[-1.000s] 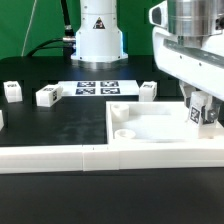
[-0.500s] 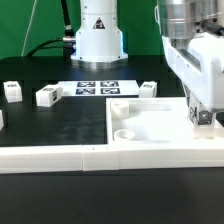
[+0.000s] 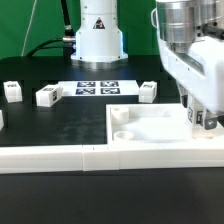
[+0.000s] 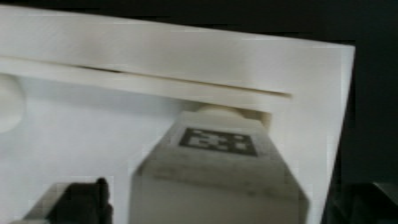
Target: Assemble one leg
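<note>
White plastic fills the wrist view: a leg (image 4: 217, 150) is seen close up, its black-and-white tag facing the camera, standing upright between the dark fingers (image 4: 80, 198) against the raised wall of the tray-like part (image 4: 107, 50); none of this detail is given by the exterior view, where the leg (image 3: 201, 117) is only partly seen under the gripper (image 3: 200, 120), open around it, at the exterior view's right side of the tray-like part (image 3: 150, 130).

Only the exterior view shows the rest of the scene — the marker board (image 3: 97, 88) lying on the black table (image 3: 50, 125), four loose legs (image 3: 46, 95) (image 3: 12, 91) (image 3: 147, 91) spaced apart from one another near it, and the long white border strip (image 3: 60, 158) along the front.

Compared with half a second ago, the gripper has turned a little; the loose legs are unmoved.

The leg stands released between the fingers, inside the tray's rim near its wall; whether it touches the tray floor cannot be told.
</note>
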Controlling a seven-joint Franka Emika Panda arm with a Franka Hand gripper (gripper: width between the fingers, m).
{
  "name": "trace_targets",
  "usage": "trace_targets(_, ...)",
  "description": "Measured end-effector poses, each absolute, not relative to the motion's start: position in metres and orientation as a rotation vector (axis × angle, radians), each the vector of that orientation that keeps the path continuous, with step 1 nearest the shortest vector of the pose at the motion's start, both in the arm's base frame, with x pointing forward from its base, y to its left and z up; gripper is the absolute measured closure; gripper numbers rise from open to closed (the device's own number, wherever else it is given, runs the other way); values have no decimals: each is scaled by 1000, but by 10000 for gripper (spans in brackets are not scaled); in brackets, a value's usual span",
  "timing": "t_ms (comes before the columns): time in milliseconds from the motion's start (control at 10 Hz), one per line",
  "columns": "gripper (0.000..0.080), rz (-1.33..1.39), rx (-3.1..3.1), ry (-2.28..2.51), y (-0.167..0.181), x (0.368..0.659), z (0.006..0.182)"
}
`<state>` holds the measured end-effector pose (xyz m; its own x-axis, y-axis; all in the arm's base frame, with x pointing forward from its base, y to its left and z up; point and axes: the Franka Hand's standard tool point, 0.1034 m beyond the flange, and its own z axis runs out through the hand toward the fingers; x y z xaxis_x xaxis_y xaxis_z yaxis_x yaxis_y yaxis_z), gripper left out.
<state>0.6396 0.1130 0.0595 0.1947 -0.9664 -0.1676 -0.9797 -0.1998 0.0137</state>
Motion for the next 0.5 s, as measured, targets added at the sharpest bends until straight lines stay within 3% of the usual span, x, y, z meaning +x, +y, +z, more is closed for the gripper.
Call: trace_targets(500, 151, 188, -2756, 1229, 109, 639, 60)
